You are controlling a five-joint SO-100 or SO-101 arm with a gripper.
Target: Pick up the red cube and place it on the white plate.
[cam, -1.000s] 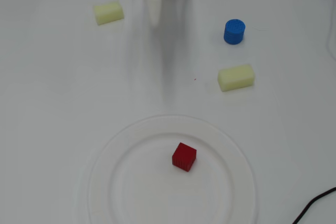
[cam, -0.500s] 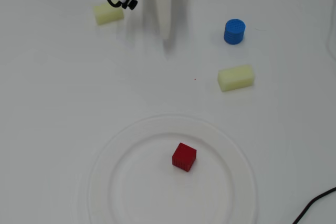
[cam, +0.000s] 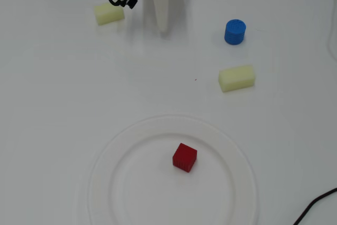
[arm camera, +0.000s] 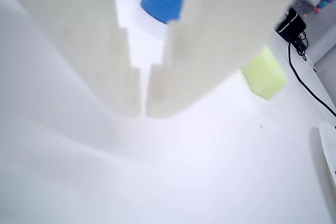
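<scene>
We find the red cube [cam: 185,157] already resting on the white plate [cam: 105,156], behind and slightly right of its centre in the overhead view. Our gripper [arm camera: 143,109] sits well apart at twelve o'clock, its tips pressed together and holding nothing. We judge the placing done; what remains calls only for staying clear of the blue cylinder [cam: 235,31] at two o'clock.

No lettering, label, brand, number or sign can be read on anything in either view, though the wrist view is perhaps too blurred to show small print.
</scene>
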